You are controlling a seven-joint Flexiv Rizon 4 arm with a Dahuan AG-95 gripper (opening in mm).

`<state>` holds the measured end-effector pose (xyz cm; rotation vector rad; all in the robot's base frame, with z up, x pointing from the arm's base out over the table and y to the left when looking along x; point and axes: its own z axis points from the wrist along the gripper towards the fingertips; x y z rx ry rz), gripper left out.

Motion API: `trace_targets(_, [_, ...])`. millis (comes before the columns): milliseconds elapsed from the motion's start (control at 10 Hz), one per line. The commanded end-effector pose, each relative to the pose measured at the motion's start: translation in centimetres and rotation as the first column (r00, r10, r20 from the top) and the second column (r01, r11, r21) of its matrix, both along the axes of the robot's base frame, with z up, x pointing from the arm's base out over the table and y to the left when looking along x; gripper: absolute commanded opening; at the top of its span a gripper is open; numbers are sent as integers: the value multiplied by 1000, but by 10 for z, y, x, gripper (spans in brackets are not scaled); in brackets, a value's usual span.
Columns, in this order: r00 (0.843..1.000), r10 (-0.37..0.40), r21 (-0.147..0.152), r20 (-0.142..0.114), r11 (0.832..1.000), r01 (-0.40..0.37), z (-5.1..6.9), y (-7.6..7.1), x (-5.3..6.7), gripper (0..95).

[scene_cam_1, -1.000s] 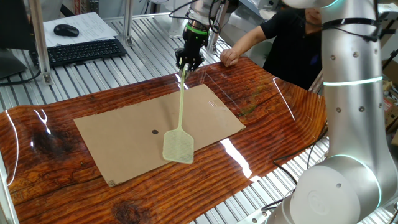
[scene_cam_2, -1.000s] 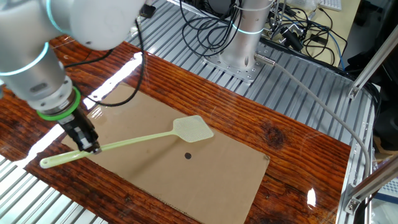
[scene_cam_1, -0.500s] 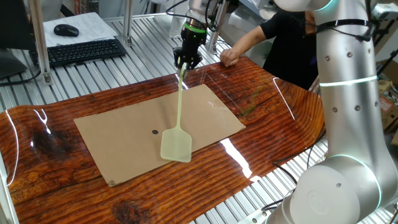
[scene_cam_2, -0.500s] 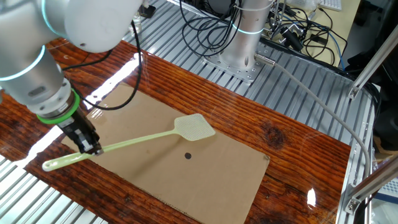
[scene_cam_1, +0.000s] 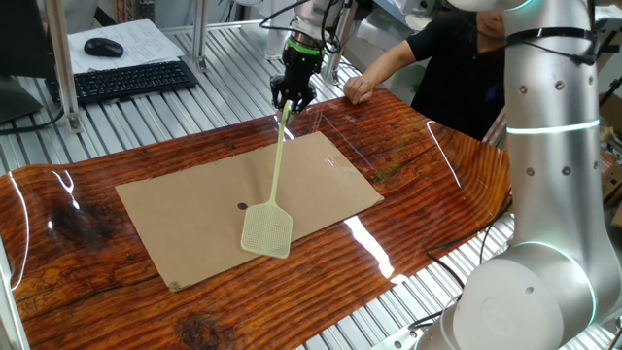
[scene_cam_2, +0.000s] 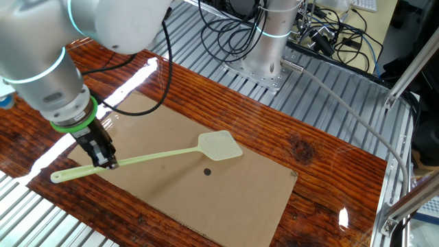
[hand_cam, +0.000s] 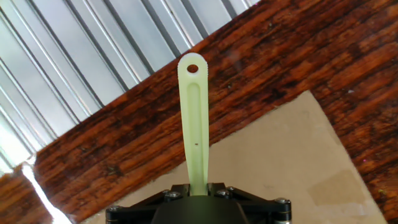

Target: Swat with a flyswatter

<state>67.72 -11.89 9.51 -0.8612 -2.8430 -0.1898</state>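
The flyswatter [scene_cam_1: 275, 175] is pale yellow-green with a long thin handle and a square mesh head [scene_cam_1: 267, 231]. My gripper [scene_cam_1: 293, 100] is shut on the handle near its end, at the far edge of the cardboard sheet [scene_cam_1: 194, 204]. The head hangs just above the sheet, right of a small dark spot [scene_cam_1: 242, 205]. In the other fixed view the gripper [scene_cam_2: 106, 161] holds the handle, and the head [scene_cam_2: 220, 145] is above the spot [scene_cam_2: 207, 171]. In the hand view the handle end [hand_cam: 194, 118] with its hole sticks out past the gripper [hand_cam: 198, 186].
A wooden table [scene_cam_1: 428, 175] carries the cardboard. A person's arm [scene_cam_1: 384, 68] rests at the far table edge near my gripper. A keyboard [scene_cam_1: 131, 80] and mouse [scene_cam_1: 103, 47] lie at the back left. Cables and a robot base [scene_cam_2: 267, 48] stand behind the table.
The swatter head has swung left toward the dark spot and a little lower over the cardboard. The gripper stays shut on the handle and has shifted only slightly.
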Motion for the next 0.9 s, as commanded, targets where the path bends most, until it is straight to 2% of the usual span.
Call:
trace_targets(100, [1000,-3,1,-3,1000,3,1,-1,3,0])
trace_targets(500, [1000,-10,-2,-1,1000,10,3,-2,4,0])
trace_targets(900, [999,-47,-4,-22,999,47,4,-3,5,0])
